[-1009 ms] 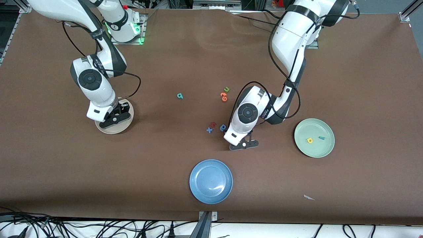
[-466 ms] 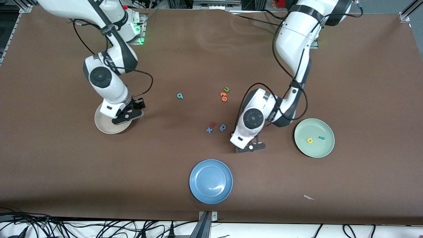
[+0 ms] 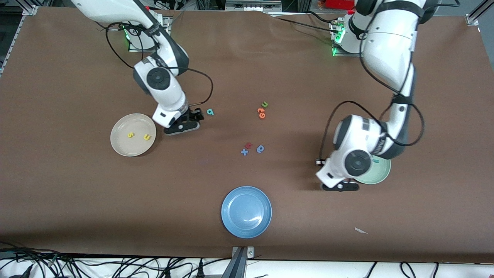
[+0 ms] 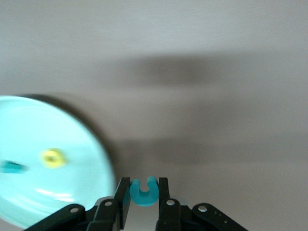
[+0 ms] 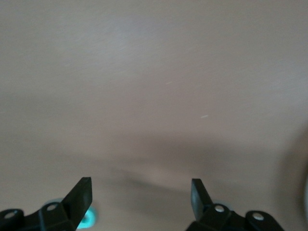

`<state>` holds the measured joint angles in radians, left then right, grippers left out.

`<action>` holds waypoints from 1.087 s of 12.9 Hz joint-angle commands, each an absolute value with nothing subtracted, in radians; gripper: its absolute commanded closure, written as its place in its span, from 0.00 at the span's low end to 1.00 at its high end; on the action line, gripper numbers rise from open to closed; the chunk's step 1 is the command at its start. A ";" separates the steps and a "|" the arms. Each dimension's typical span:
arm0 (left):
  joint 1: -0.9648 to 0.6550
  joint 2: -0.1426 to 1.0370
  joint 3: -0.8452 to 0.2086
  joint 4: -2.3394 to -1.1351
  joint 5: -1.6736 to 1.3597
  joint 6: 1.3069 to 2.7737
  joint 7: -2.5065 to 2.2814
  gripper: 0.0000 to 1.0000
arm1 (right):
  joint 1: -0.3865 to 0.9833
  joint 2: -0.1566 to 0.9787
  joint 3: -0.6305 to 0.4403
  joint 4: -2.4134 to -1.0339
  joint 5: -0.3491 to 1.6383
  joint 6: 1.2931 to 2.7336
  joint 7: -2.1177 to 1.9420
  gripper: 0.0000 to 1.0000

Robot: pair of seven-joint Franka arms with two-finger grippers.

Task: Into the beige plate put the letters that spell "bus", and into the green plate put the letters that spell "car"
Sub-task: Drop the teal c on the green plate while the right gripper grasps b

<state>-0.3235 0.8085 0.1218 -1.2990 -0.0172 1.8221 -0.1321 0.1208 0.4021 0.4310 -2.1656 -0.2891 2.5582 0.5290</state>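
Note:
My left gripper (image 3: pixel 339 187) is shut on the teal "c" (image 4: pixel 144 192). It hangs over bare table just beside the rim of the green plate (image 4: pixel 72 144), which my left arm mostly covers in the front view. In that plate lie the yellow "a" (image 4: pixel 52 158) and the teal "r" (image 4: pixel 12 167). The beige plate (image 3: pixel 123 125) holds the yellow "s" (image 3: pixel 131 135) and yellow "u" (image 3: pixel 146 137). My right gripper (image 3: pixel 181 126) is open and empty between the beige plate and the teal "b" (image 3: pixel 210 112). That letter peeks out by one finger in the right wrist view.
A green "u" (image 3: pixel 264 104) and orange letters (image 3: pixel 261 112) lie mid-table. Nearer the camera are a red letter (image 3: pixel 249 145), a blue "x" (image 3: pixel 244 152) and a darker blue round letter (image 3: pixel 261 149). A blue plate (image 3: pixel 246 211) sits near the front edge.
My right gripper opened over the beige plate, left the yellow "u" there and moved toward the teal "b". My left arm carried the teal "c" from the middle letters to the green plate.

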 commanded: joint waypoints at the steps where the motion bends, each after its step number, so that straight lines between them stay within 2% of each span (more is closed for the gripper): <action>1: -0.264 0.790 0.133 -1.305 0.063 1.787 0.079 0.98 | 0.161 0.423 0.426 -2.171 -0.285 2.592 0.595 0.08; 2: -0.235 0.790 0.133 -1.308 0.072 1.787 0.141 0.98 | 0.170 0.431 0.426 -2.174 -0.287 2.609 0.606 0.08; 3: -0.220 0.790 0.133 -1.318 0.090 1.787 0.208 0.92 | 0.182 0.439 0.426 -2.177 -0.288 2.623 0.624 0.08; 4: -0.203 0.793 0.132 -1.324 0.106 1.787 0.259 0.70 | 0.192 0.442 0.426 -2.187 -0.290 2.626 0.635 0.08; 5: -0.186 0.795 0.130 -1.339 0.106 1.779 0.285 0.10 | 0.196 0.440 0.426 -2.204 -0.290 2.641 0.635 0.08; 6: -0.181 0.793 0.130 -1.339 0.097 1.764 0.282 0.00 | 0.199 0.439 0.428 -2.226 -0.291 2.666 0.637 0.08; 8: -0.176 0.788 0.132 -1.330 0.091 1.758 0.264 0.00 | 0.219 0.439 0.428 -2.261 -0.296 2.707 0.661 0.08; 14: -0.129 0.672 0.133 -1.316 0.090 1.759 0.138 0.00 | 0.235 0.446 0.429 -2.292 -0.426 2.709 0.758 0.09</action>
<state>-0.1545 0.7315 0.1415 -1.3036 0.0746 1.7770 0.1602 0.2272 0.4520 0.4308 -2.2719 -0.3846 2.6895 0.7123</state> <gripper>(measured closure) 0.000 0.084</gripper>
